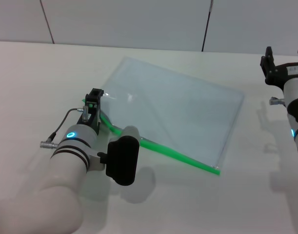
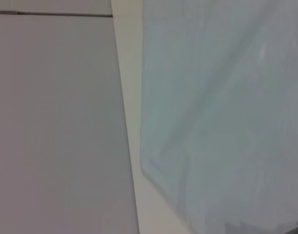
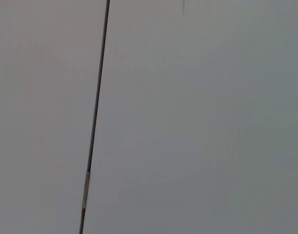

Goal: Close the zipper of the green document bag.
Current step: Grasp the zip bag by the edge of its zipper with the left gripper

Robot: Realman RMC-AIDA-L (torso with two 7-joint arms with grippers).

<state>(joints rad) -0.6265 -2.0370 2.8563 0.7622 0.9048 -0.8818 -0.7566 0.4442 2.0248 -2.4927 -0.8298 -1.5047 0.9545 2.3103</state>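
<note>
The green document bag (image 1: 178,112) lies flat on the white table, a pale translucent pouch set at an angle. Its zipper (image 1: 178,155) is the bright green strip along the near long edge, running from the left corner to the near right corner. My left gripper (image 1: 94,97) sits at the left end of that strip, its fingers part open on the green edge; the slider is hidden under them. The left wrist view shows the bag's (image 2: 222,117) clear sheet and one rounded corner. My right gripper (image 1: 284,53) hovers open at the far right, away from the bag.
The white table (image 1: 36,83) extends around the bag on all sides. A grey panelled wall (image 1: 139,19) rises behind its far edge. The right wrist view holds only that wall and a dark seam (image 3: 96,117).
</note>
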